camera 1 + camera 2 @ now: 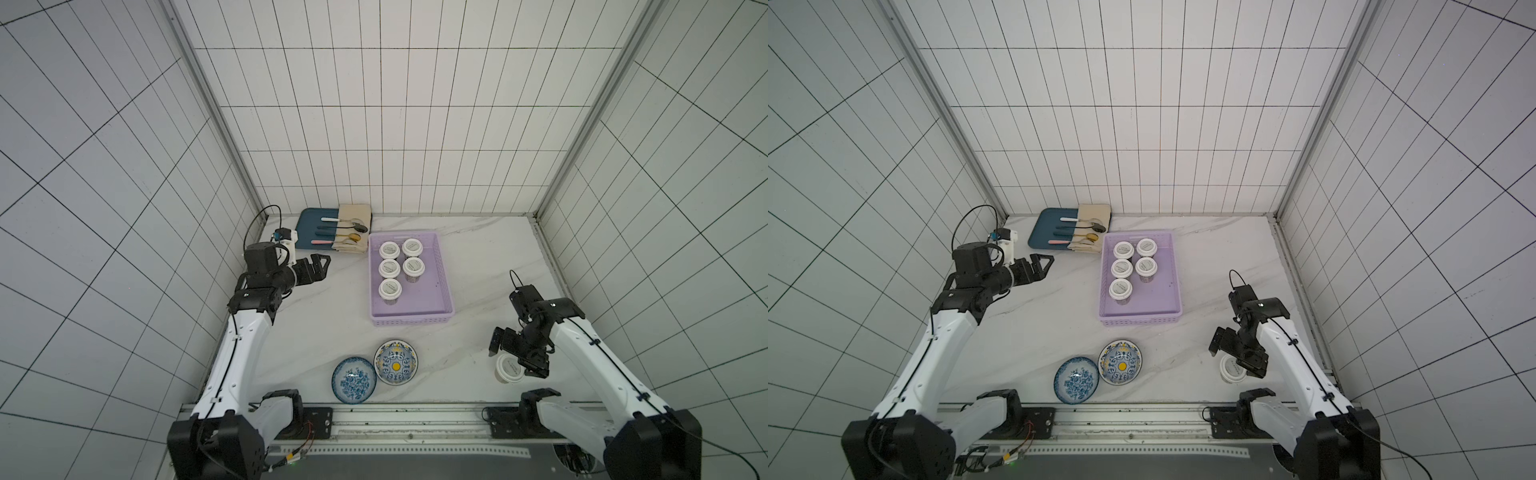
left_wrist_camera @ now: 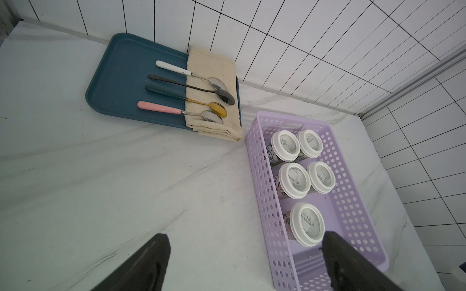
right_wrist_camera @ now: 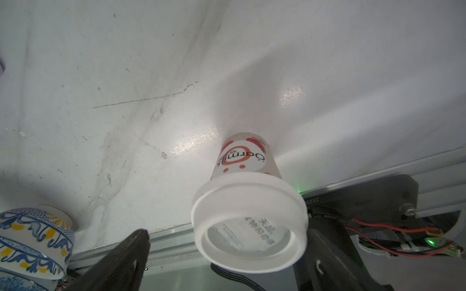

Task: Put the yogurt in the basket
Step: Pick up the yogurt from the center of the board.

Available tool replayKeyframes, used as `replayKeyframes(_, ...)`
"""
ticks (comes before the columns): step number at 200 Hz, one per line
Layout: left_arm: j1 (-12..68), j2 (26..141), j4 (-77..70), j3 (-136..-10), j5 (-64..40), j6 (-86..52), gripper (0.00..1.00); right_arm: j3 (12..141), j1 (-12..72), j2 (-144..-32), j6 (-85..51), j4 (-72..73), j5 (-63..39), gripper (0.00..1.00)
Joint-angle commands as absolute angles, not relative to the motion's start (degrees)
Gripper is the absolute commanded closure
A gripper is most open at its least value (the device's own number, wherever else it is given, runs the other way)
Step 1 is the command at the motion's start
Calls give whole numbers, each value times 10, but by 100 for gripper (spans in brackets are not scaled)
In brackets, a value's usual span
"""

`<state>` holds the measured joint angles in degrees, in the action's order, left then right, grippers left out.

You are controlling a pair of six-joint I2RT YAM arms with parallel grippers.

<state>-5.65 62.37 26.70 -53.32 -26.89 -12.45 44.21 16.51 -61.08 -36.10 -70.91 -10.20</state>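
Several white-lidded yogurt cups (image 1: pixel 390 289) stand upright in the lilac basket (image 1: pixel 411 320), also seen from the left wrist as cups (image 2: pixel 307 224) in the basket (image 2: pixel 262 191). One more yogurt cup (image 1: pixel 509 369) (image 1: pixel 1232 369) stands upright on the table at the front right. My right gripper (image 1: pixel 515 355) (image 3: pixel 227 241) is open with its fingers on either side of that cup's lid (image 3: pixel 249 221); one finger is close to the lid, the other stands apart. My left gripper (image 1: pixel 322 266) (image 2: pixel 245 239) hangs open and empty, left of the basket.
A dark blue tray (image 1: pixel 307 224) with spoons and a beige cloth lies at the back left. Two patterned blue bowls (image 1: pixel 354 380) (image 1: pixel 396 361) sit near the front edge, the yellow-marked one (image 3: pixel 32 239) well left of the loose cup. Tiled walls enclose the marble table.
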Motion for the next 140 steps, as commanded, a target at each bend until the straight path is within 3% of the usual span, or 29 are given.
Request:
replayKeyframes(1, -60, 618, 251, -529, -272, -117, 2, 436, 174, -620, -368, -700, -81, 1)
replayKeyframes(72, -60, 614, 250, -527, -272, -116, 2, 416, 215, -644, -388, -661, -88, 0)
replayKeyframes(140, -63, 616, 248, -523, -269, -116, 2, 433, 235, -659, -376, -643, -99, 7)
